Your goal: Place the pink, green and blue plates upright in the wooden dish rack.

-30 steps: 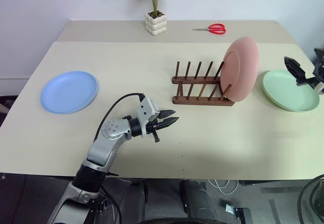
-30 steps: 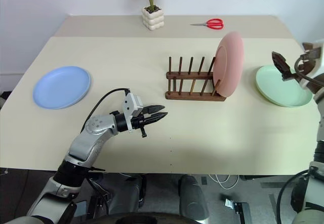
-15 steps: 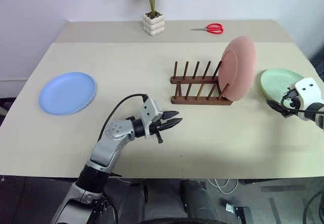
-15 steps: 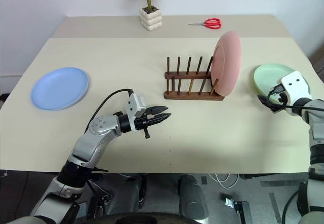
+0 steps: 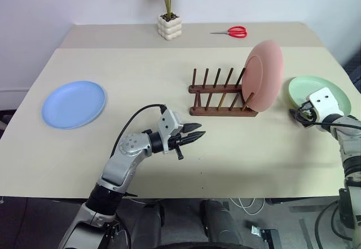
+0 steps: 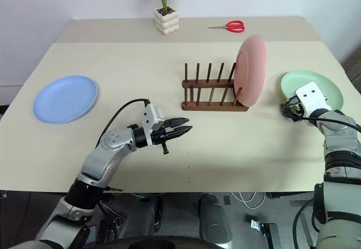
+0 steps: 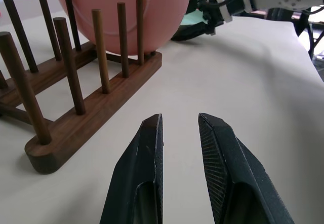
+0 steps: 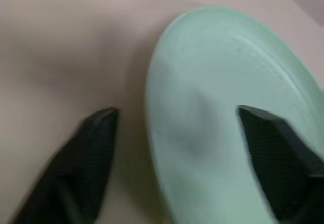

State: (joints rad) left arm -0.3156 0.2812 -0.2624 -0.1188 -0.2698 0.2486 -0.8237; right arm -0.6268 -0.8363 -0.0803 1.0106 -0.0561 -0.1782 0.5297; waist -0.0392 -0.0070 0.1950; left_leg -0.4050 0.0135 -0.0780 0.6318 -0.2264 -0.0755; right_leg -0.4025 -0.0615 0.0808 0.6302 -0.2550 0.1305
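**Right tool straddles green plate's near rim**

The green plate (image 5: 321,94) lies flat at the counter's (image 5: 169,80) 3 o'clock edge, looking light, stiff and slick; its near rim is the likely hold. The right tool (image 8: 177,158) is spread across that rim. The left tool (image 5: 192,136) is slightly parted, empty. The pink plate (image 5: 264,75) stands in the rack (image 5: 220,94), faces toward 3 and 9 o'clock.

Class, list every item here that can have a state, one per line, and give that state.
pink plate: upright in the wooden dish rack
green plate: flat on the table
blue plate: flat on the table
scissors: closed
left pincer: open, empty
right pincer: open, straddling the green plate's rim
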